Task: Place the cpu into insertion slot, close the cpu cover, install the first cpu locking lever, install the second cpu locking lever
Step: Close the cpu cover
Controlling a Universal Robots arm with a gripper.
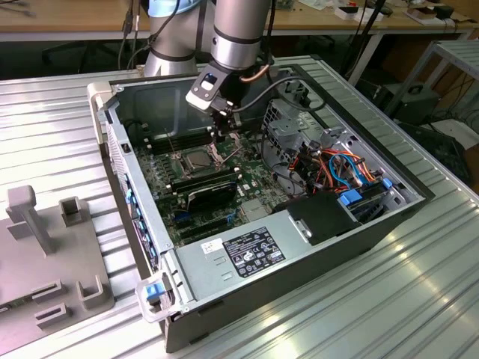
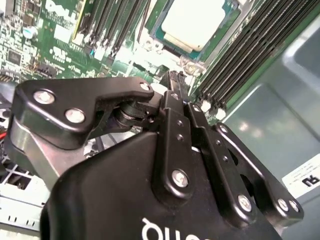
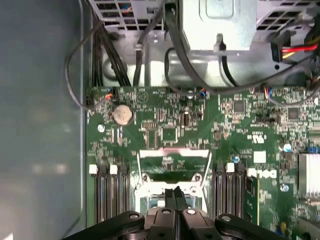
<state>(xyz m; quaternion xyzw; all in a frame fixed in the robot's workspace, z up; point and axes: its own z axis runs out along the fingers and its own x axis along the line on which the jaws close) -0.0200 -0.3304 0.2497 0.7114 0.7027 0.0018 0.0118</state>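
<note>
Exterior view
- Cpu (image 1: 197, 158): a small square chip with a silvery-grey top; it lies flat in the insertion slot (image 1: 182, 164) on the green board, inside the open computer case (image 1: 299, 250).
- Gripper (image 1: 222, 137): it hangs just beside the slot, on the exterior view's right of the chip (whether it touches something, I cannot tell).

Second wrist view
- Cpu (image 2: 192, 22): the whole pale metal top is uncovered, with a thin green border around it; it sits in the slot between the rows of long black memory slots (image 2: 240, 50).
- Gripper (image 2: 172, 84): the black fingers (image 2: 176, 117) are pressed together, and the tips are near one edge of the slot.

First wrist view
- Cpu cover (image 3: 174, 152): a thin metal frame with a square window, swung open away from the chip; green board shows through the window.
- Gripper (image 3: 176, 193): the jaws are clenched with only a thin line between them and nothing is seen in the grip; the tips are just beside the cover's lower bar.
</note>
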